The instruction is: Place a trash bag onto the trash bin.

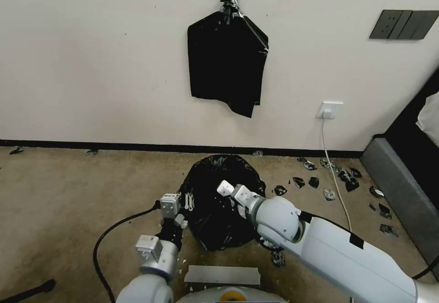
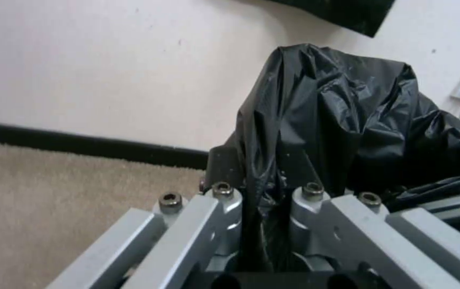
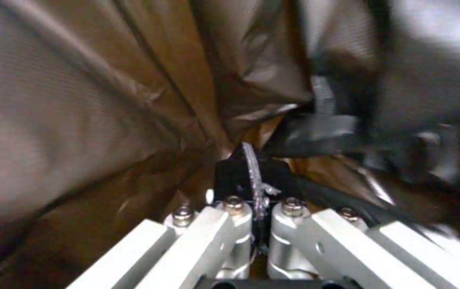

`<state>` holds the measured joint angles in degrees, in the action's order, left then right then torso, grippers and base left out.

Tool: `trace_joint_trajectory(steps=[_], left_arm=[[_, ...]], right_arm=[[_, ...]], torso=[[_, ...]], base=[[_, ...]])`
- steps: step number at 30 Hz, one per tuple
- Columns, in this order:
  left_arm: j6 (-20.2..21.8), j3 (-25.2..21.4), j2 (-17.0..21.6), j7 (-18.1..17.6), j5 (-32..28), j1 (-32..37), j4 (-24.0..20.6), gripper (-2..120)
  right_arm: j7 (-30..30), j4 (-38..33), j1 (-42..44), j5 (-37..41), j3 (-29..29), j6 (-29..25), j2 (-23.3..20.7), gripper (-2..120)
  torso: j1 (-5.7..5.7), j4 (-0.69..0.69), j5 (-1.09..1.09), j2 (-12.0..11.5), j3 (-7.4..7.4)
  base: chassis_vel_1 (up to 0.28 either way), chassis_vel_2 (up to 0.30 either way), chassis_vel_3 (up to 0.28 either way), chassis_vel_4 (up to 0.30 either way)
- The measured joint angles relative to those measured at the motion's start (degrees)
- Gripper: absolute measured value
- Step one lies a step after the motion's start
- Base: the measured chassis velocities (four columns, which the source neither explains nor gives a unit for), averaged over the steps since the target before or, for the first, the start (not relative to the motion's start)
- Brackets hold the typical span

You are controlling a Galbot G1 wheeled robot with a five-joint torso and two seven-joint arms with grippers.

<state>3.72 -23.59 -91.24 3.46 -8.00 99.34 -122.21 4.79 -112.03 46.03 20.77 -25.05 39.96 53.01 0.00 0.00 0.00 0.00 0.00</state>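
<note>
Head view: trash bag (image 1: 219,202) held up above carpet (image 1: 68,193) below wall, both arms at it. L wrist: left gripper (image 2: 264,192) pinched bag fold. R wrist: right gripper (image 3: 256,188) clamped thin film.

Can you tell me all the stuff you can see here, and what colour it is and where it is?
trash bag: one, glossy black, crinkled, held up above the carpet near the wall, pinched by both grippers
flat bundle: one, black, taped to the wall above
scraps: many, black, scattered on the carpet to the right
wall plug: one, white, low on the wall, cord running down
switch plate: one, dark grey, upper right wall
carpet: beige, with a black skirting strip behind
left gripper: jaws shut on a bag fold, at the bag's left side
right gripper: jaws shut on the bag film, inside the bag near its middle
</note>
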Motion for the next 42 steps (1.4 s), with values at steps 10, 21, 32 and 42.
trace_joint_trajectory(steps=[10, 21, 32, 42], left_arm=[[6.74, 0.75, 0.00, -5.79, -13.19, -0.94, 1.07, 7], [7.89, 0.01, 0.64, -6.12, -21.48, -2.52, 5.02, 7], [6.76, 0.80, 0.73, -4.75, -18.95, -1.84, 7.49, 7], [6.67, 0.28, 0.67, -3.59, -18.53, -0.87, 7.57, 25]], right_arm=[[-1.44, -12.44, 13.09, -1.16, 15.24, -7.83, -5.20, 0], [-3.62, -17.53, 31.06, -6.95, 32.25, -21.80, 2.94, 31], [-5.69, -16.66, 33.39, -7.37, 33.56, -23.83, 4.45, 69], [-6.43, -15.62, 34.27, -7.26, 33.77, -24.63, 4.66, 100]], torso=[[0.00, -0.01, 0.00, 0.00, 0.00], [0.00, -0.01, 0.00, 0.00, -0.01], [0.00, 0.00, -0.01, 0.00, 0.00], [0.00, 0.00, -0.01, 0.00, 0.00]], base=[[0.000, 0.000, 0.000, 0.000], [0.000, 0.000, 0.000, 0.000], [0.000, 0.000, 0.000, 0.000], [0.000, 0.000, 0.000, 0.000]])
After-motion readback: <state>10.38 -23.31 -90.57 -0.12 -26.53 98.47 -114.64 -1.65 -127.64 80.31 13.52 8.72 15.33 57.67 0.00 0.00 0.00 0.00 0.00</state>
